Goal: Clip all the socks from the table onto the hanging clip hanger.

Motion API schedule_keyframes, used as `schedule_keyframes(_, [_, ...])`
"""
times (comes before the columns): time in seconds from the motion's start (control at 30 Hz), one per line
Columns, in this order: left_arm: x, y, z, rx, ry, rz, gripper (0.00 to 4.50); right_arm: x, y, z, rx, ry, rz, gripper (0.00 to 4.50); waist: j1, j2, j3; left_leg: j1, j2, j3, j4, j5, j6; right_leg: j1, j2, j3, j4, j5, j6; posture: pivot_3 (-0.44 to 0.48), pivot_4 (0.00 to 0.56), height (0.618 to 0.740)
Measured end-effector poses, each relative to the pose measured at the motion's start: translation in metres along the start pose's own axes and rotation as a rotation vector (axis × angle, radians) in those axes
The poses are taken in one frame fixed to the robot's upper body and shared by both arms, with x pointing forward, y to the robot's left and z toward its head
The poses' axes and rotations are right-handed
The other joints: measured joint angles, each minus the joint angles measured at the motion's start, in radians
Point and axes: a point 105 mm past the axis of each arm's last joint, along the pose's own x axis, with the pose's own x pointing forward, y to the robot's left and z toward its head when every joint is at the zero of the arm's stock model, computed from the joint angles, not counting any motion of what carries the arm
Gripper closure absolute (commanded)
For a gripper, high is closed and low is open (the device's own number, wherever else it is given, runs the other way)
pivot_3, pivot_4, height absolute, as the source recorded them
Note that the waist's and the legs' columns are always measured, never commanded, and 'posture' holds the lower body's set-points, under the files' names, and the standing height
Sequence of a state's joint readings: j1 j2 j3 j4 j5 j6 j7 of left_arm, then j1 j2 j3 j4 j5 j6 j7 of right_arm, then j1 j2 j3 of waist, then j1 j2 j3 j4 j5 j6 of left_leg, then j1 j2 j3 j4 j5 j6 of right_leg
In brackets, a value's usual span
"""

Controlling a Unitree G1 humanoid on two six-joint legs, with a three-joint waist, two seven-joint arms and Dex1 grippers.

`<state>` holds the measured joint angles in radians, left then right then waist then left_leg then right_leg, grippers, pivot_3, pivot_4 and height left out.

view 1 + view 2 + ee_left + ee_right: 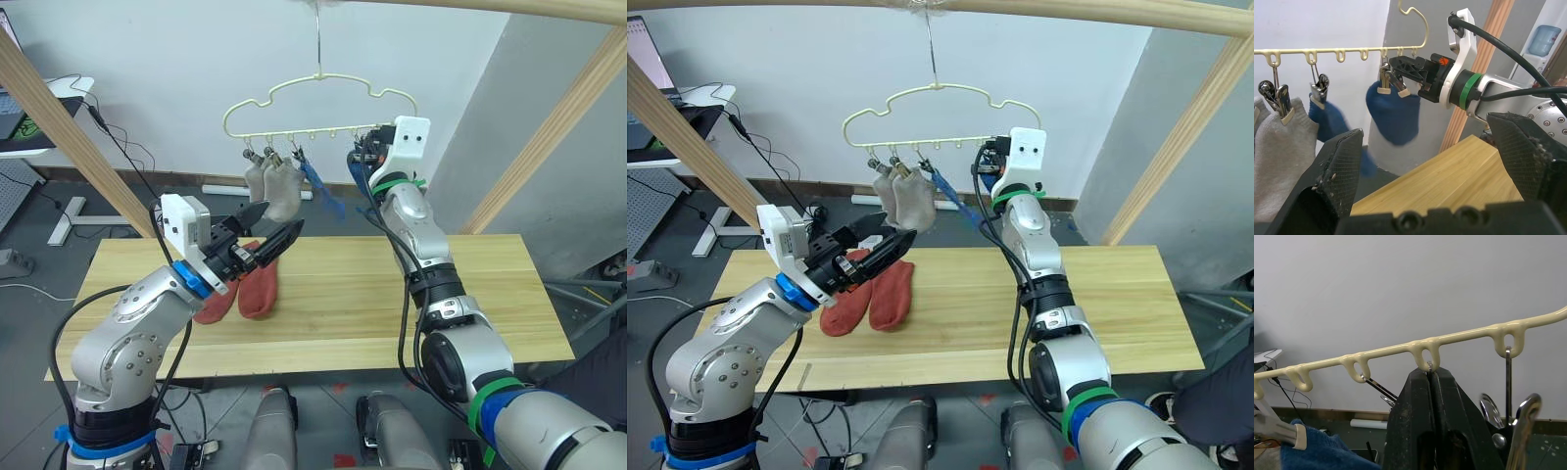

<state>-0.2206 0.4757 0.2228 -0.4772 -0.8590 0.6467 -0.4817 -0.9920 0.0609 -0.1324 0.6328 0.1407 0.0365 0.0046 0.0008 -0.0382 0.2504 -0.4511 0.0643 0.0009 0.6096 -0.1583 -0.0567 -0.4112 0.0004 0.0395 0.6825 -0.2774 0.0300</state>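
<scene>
Right gripper (1400,81), upper centre, pinches a clip (1385,81) to hang the blue sock (1393,112); left gripper (269,230) gapes wide, empty, above two red socks (245,289) mid-frame.

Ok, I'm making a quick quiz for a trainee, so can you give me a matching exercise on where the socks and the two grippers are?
Things:
1. red socks
2. grey socks
3. left gripper
4. right gripper

States:
A. fingers shut, up at the hanger
B. lying on the table
C. fingers open, above the table
D. clipped to the hanger

Pairs: 1-B, 2-D, 3-C, 4-A
</scene>
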Motion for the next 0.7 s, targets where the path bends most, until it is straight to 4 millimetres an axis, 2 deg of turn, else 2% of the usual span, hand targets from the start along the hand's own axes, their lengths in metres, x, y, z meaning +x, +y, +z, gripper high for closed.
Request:
schedule_keyframes(0.03, [0.000, 0.000, 0.000, 0.000, 0.000, 0.000, 0.00, 0.000, 0.000, 0.000, -0.003, 0.000, 0.004, 4.47, 0.000, 0.000, 0.000, 0.000, 0.000, 0.000, 0.000, 0.000, 0.000, 0.000, 0.000, 0.000, 0.000, 0.000, 0.000, 0.101, 0.215, 0.740])
schedule_keyframes(0.23, [0.000, 0.001, 0.000, 0.000, 0.000, 0.008, 0.00, -0.002, -0.001, -0.006, -0.008, 0.022, 0.010, 2.63, 0.000, 0.000, 0.000, 0.000, 0.000, 0.000, 0.000, 0.000, 0.000, 0.000, 0.000, 0.000, 0.000, 0.000, 0.000, 0.100, 0.215, 0.740])
schedule_keyframes(0.7, [0.001, 0.001, 0.000, 0.000, 0.001, 0.010, 0.00, -0.021, -0.004, -0.006, -0.057, 0.007, 0.025, 2.63, 0.000, 0.000, 0.000, 0.000, 0.000, 0.000, 0.000, 0.000, 0.000, 0.000, 0.000, 0.000, 0.000, 0.000, 0.000, 0.097, 0.224, 0.740])
